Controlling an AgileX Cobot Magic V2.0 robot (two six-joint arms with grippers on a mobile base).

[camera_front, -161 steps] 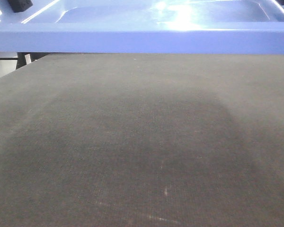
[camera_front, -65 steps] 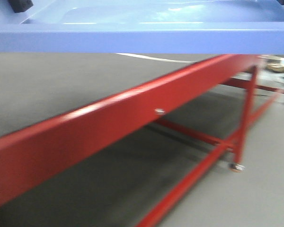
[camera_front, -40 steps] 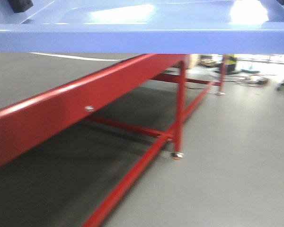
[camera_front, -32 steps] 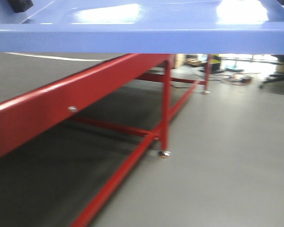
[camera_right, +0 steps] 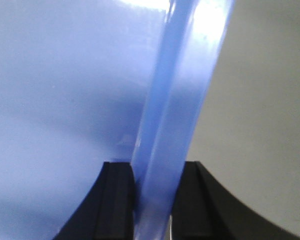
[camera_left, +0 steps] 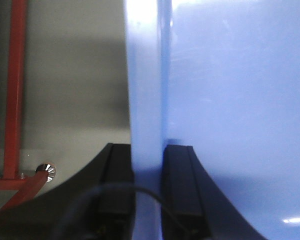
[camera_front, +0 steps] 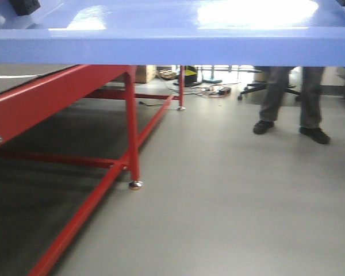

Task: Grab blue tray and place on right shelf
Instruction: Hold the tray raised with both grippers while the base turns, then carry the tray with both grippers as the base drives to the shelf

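My left gripper (camera_left: 148, 197) is clamped on the rolled rim of the blue tray (camera_left: 230, 100) at the bottom centre of its wrist view. My right gripper (camera_right: 152, 200) pinches the opposite rim the same way. The tray spans the top of the front view, above a red table frame (camera_front: 57, 100) and grey floor (camera_front: 230, 201).

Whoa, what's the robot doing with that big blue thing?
The robot holds a blue tray with both arms: the left gripper pinches one rim, the right gripper the other. The tray hangs above the grey floor, beside a red table frame. Someone's legs stand ahead. The shelf is only just in view.
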